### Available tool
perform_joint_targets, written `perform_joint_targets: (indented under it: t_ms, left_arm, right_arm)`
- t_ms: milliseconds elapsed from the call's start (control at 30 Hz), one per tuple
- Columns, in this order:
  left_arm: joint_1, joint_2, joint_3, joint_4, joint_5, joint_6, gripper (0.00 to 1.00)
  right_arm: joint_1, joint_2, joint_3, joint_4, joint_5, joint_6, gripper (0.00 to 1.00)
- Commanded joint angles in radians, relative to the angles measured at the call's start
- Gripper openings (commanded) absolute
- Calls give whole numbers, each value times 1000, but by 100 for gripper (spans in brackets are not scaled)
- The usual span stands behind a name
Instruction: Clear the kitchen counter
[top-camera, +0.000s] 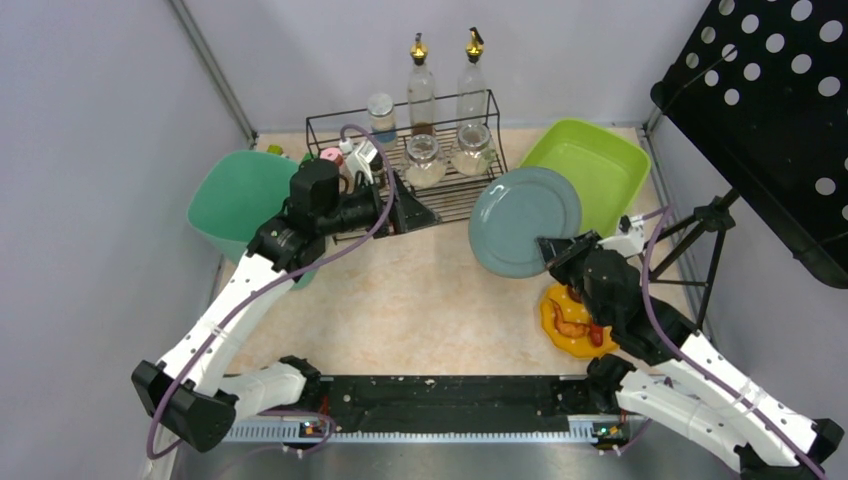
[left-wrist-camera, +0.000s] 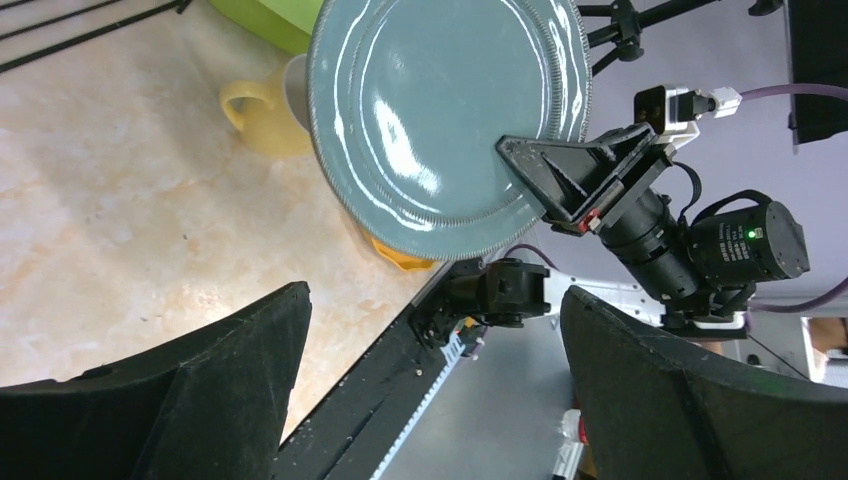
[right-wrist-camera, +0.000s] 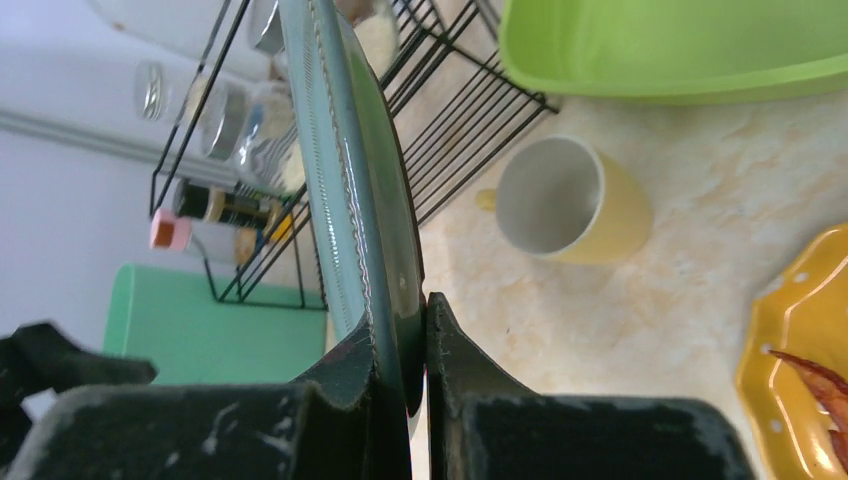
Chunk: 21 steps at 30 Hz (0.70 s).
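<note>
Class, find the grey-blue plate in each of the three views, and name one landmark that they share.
Top external: plate right of centre, gripped at its near edge by the right pincer.
Left wrist: top centre, face-on.
Right wrist: edge-on, left of centre, clamped in the pincer.
Shared landmark: green tub, beside the plate.

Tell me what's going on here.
The right gripper is shut on the rim of a grey-blue plate, holding it tilted above the counter, near the green tub. The left gripper is open and empty, by the wire rack. A yellow mug and an orange plate with food scraps sit on the counter.
</note>
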Motion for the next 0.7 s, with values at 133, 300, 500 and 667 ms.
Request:
perform_joint_targets:
  t_ms: [133, 300, 500, 667]
  left_arm:
    - [3, -62, -7, -43, -39, 86, 99]
    - [4, -83, -21, -63, -28, 101, 99]
    - [3, -115, -62, -55, -5, 98, 99]
    - [4, -149, -84, -67, 5, 104, 99]
  right_arm:
    - [-5, 43, 106, 182, 335, 65, 0]
    - [-6, 128, 157, 200, 499, 57, 0]
    - [-16, 284, 171, 301, 704, 51, 0]
    - [-112, 413, 180, 359, 701, 126, 0]
